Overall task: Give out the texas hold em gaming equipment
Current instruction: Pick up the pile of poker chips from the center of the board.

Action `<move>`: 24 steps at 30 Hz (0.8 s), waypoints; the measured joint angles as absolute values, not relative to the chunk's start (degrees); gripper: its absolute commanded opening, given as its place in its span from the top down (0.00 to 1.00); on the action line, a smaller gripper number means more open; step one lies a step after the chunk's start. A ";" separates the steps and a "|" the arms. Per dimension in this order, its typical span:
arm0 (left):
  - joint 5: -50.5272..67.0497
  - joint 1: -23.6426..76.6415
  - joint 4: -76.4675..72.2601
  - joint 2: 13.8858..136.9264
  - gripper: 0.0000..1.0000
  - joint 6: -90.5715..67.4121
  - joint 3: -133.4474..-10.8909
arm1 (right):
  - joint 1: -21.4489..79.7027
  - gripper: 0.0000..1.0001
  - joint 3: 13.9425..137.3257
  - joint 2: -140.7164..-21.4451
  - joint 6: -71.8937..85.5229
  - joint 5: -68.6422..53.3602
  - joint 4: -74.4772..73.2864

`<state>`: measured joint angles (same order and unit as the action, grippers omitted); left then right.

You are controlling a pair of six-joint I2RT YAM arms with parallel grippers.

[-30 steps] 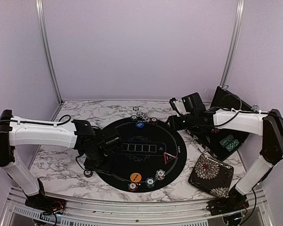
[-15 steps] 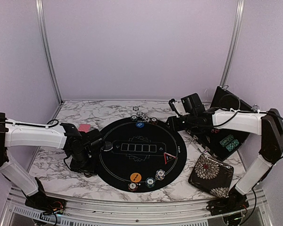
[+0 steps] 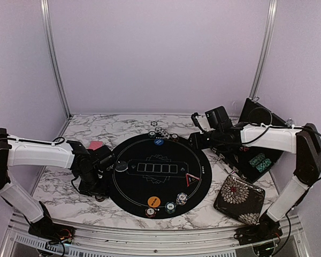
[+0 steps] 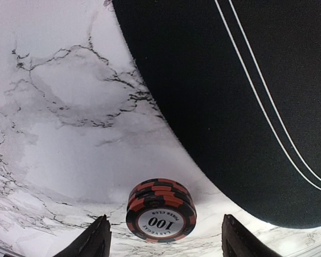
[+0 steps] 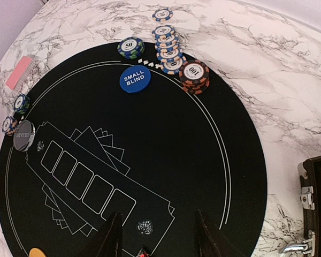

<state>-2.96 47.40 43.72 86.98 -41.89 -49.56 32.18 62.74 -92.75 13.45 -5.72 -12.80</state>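
Now we see left pincer (image 4: 164, 218) open, straddling the orange-black chip stack (image 4: 160, 208) just off the black mat (image 4: 246, 80), right pincer (image 5: 158, 214) open over that mat.

This is a robotics lab test cell: plain lilac wall panels (image 3: 160, 53) and aluminium posts (image 3: 53, 59) enclose a marble-patterned table (image 3: 59, 187), with a left arm (image 3: 40, 152) and right arm (image 3: 273, 136) mounted by the metal rail (image 3: 150, 235) along the frame's bottom.

Three button discs (image 3: 159, 142), one triangle (image 3: 191, 179), one pouch (image 3: 239, 198).
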 measured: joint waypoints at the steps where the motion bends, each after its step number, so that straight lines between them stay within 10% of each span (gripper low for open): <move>1: -2.83 47.24 43.59 86.98 0.29 -41.69 -49.56 | 32.18 0.57 62.74 -92.75 13.45 -5.74 -12.80; 24: -1.43 45.80 40.82 88.44 0.48 -39.59 -46.76 | 32.16 0.57 62.74 -92.77 13.45 -5.72 -12.78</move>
<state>-1.43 45.80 40.82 88.44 -39.59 -46.76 32.16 62.74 -92.77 13.45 -5.72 -12.78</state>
